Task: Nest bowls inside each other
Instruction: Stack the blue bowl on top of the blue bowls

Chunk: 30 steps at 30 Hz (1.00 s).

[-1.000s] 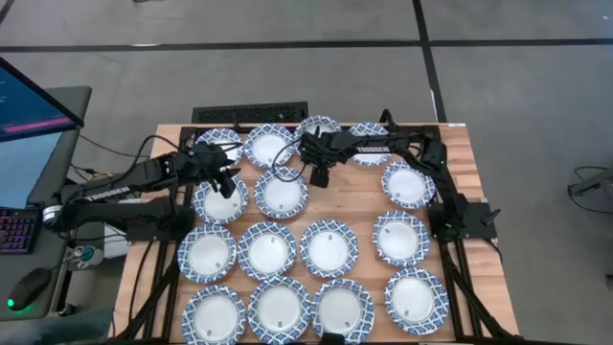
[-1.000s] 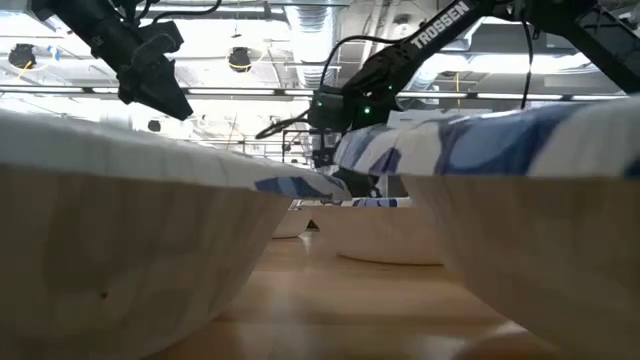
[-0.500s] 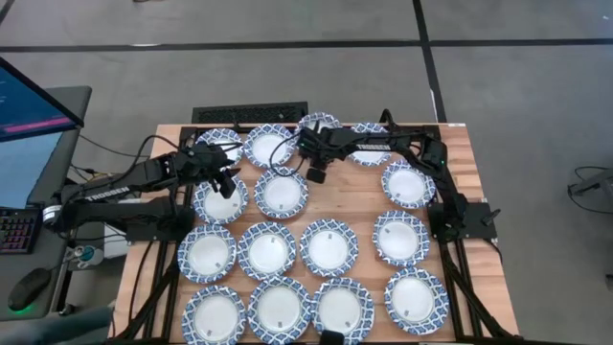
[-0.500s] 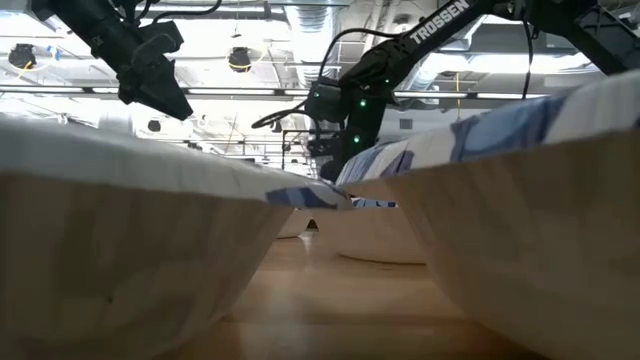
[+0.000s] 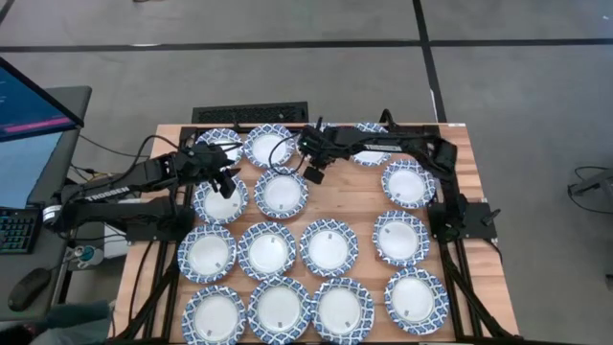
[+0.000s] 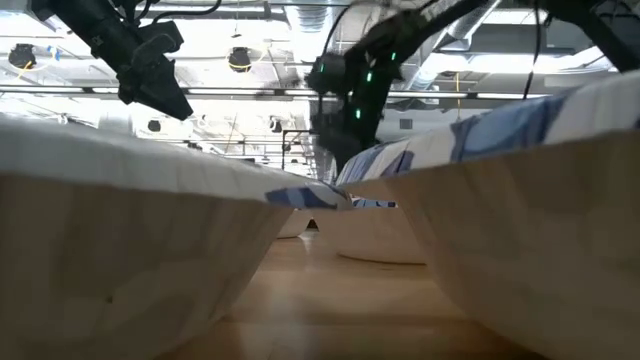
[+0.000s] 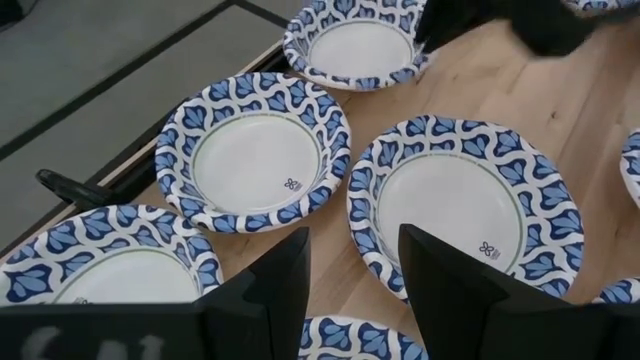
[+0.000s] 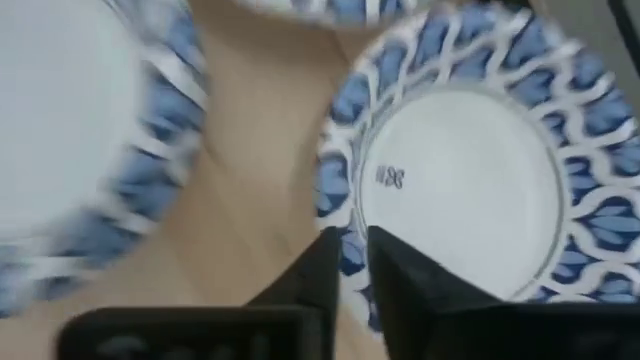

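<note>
Near the table's far edge, right gripper jaws empty, rising above the bowls, left gripper jaws apart, empty.

Blue-rimmed white bowls lie upright, spread across table.

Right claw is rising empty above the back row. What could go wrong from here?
1. The right claw holds no bowl; if it next takes one only by its rim edge, such a thin grip may slip or let the bowl tilt when lifted.
2. Bowls sit close together; a neighbour could get nudged as the claw reaches for one.
3. The left claw hangs open over the next bowl nearby; the arms might cross paths if the right one carries toward it.
</note>
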### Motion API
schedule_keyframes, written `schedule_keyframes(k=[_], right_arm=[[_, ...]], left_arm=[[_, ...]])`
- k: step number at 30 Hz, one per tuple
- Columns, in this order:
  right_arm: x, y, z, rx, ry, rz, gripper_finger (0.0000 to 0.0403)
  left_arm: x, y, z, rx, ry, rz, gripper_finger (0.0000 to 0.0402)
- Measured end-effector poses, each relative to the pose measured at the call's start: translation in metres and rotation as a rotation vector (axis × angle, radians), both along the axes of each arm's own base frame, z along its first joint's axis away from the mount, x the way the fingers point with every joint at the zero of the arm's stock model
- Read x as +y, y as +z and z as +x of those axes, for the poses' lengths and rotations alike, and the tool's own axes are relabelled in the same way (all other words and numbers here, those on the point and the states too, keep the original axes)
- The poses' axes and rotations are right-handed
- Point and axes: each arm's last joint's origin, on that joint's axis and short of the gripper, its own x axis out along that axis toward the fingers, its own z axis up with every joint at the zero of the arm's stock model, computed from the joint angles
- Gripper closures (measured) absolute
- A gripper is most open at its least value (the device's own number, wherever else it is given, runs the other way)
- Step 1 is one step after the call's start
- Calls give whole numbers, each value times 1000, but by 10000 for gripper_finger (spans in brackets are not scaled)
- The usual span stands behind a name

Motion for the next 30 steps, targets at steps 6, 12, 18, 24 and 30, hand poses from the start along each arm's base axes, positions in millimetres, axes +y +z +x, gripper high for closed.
schedule_keyframes(k=[6,12,18,24,30], right_arm=[[-7,44,-14,-167,-117,-3,206],[-66,29,-40,-217,-391,230,154],[-103,21,-68,-180,-526,309,154],[-129,29,-89,-184,-593,325,154],[-145,24,-106,-157,-658,377,153]], left_arm=[[0,1,1,-17,2,-7,255],[0,4,3,-80,-6,-40,255],[-2,5,5,-129,-28,-108,255],[-3,5,6,-156,-45,-165,255],[-3,9,8,-210,-67,-172,255]])
